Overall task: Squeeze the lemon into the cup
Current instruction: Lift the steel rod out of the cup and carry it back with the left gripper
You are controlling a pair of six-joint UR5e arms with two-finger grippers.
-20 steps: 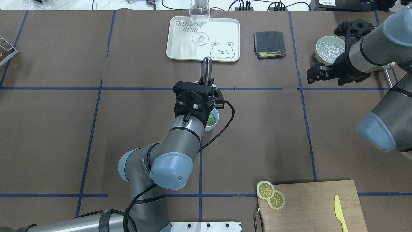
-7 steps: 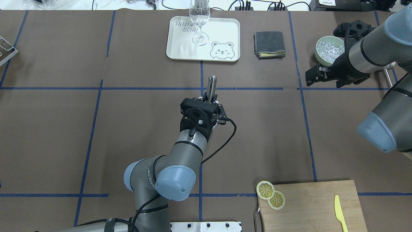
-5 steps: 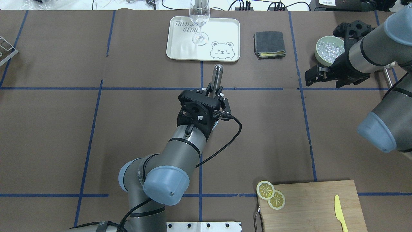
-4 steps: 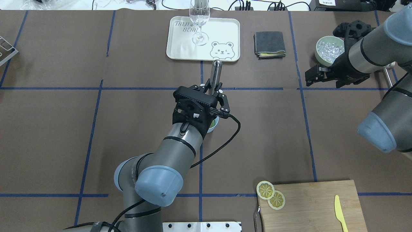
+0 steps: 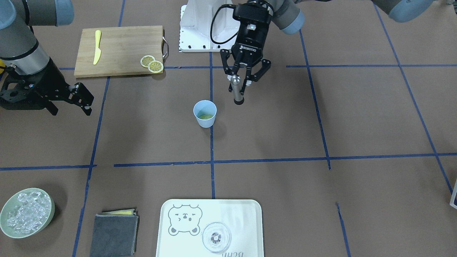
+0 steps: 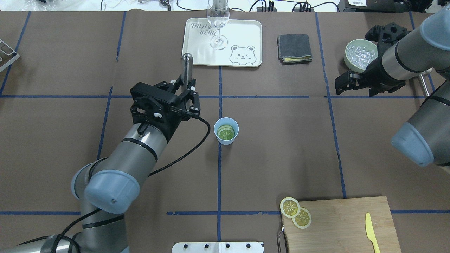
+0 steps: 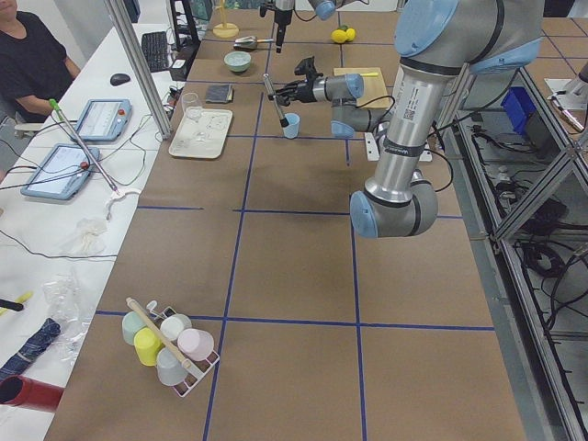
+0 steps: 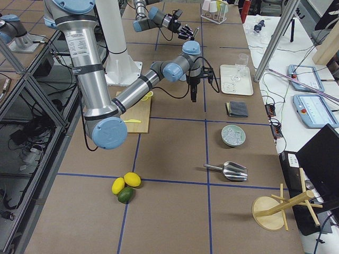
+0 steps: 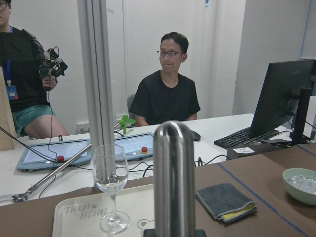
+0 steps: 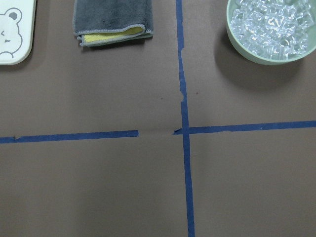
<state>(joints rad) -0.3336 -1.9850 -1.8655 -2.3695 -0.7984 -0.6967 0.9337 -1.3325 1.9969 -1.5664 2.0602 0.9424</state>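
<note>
The light-blue cup [image 6: 226, 130] stands upright at the table's middle, with a lemon slice [image 6: 225, 133] lying inside it; both also show in the front view, the cup [image 5: 205, 113] and the slice [image 5: 205, 116]. My left gripper [image 6: 184, 88] is shut on a metal rod [image 6: 187, 68] and holds it above the table, left of the cup and apart from it. The rod shows at the bottom centre of the left wrist view [image 9: 174, 177]. Two more lemon slices [image 6: 295, 212] lie at the cutting board's corner. My right gripper [image 6: 341, 83] is open and empty at the far right.
A wooden cutting board [image 6: 344, 225] with a yellow knife [image 6: 369, 226] lies at front right. A white tray [image 6: 246, 35] with a clear glass [image 6: 218, 21] sits at the back. A folded grey cloth [image 6: 294, 48] and a green bowl of ice [image 6: 360, 52] lie beside my right gripper.
My left arm has swung left with the rod, off the cup, which now stands uncovered with the slice inside. The right arm has hardly moved.
</note>
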